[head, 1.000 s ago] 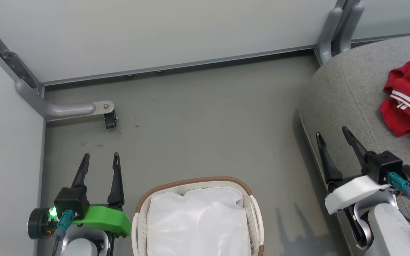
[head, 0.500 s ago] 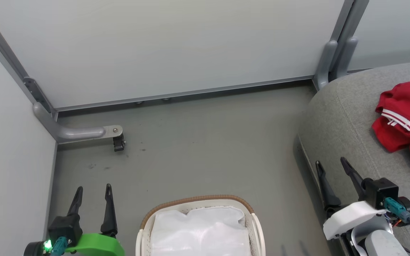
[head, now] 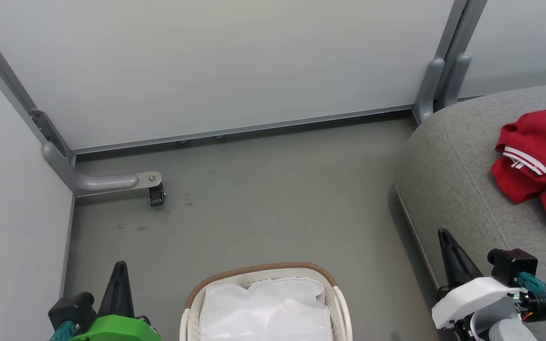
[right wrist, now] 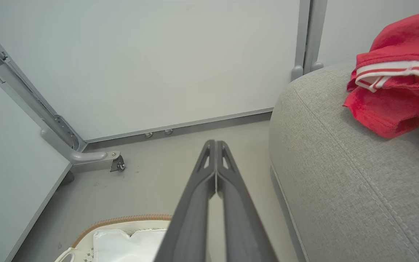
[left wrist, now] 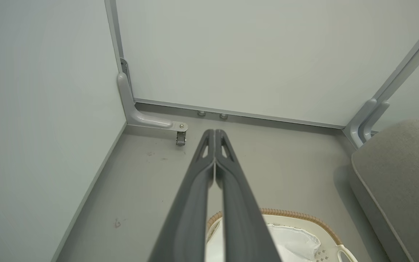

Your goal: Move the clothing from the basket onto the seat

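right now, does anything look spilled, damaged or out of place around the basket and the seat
Nothing stands out. The basket stands upright on the floor with only its white liner showing inside. The red clothing lies crumpled on the grey seat, back from the rounded edge, as the job calls for.

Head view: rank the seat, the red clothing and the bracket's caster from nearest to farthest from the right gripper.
1. seat: just right of the right gripper, at the cushion's edge.
2. clothing: farther right and up the view, lying on the seat.
3. caster: far off to the left.
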Controlling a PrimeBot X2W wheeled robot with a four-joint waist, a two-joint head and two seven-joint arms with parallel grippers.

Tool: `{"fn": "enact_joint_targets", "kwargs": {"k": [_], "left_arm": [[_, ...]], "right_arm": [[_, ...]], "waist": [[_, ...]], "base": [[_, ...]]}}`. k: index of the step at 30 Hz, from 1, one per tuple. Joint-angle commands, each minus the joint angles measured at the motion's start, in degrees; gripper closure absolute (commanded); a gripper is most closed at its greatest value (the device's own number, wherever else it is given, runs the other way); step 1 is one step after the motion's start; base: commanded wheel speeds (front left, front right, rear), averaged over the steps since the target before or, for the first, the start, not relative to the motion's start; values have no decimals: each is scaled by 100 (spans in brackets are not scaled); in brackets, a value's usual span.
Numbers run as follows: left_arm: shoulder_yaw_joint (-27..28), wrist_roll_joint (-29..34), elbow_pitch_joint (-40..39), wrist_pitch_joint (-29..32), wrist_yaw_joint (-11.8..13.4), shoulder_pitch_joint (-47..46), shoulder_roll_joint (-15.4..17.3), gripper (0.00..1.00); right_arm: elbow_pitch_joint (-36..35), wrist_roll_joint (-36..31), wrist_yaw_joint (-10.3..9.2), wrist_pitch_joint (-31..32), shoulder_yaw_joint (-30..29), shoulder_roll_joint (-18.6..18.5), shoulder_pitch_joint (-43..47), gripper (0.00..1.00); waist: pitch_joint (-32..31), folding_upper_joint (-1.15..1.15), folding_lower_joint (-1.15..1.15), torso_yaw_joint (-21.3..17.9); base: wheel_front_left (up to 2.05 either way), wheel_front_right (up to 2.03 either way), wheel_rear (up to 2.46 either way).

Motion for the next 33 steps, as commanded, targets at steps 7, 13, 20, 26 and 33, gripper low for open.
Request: {"fn": "enact_joint_targets", "kwargs": {"k": [7,13,20,26,33], "left_arm": [[68,-899,-189,184,-53,-142,19,100],[112,-1497,-244,328,-76,-180,20,100],[166,-2124,-296,489,-98,-230,22,100],[211,-2619,-333,619,-116,-266,23,100],[264,-3147,-371,758,-138,-309,25,100]], "right_arm": [[-185,894,-1,213,-101,-8,-73,100],[-238,1486,-1,362,-158,6,-68,100],[-289,2111,-2,523,-220,22,-69,100],[-329,2604,-2,653,-271,34,-71,100],[-369,3130,-2,795,-328,47,-74,100]], "waist": [[-9,0,0,2],[-16,0,0,4],[-25,0,0,6],[-33,0,0,7],[-41,0,0,9]], "base": [[0,0,0],[0,0,0],[0,0,0],[0,0,0],[0,0,0]]}}
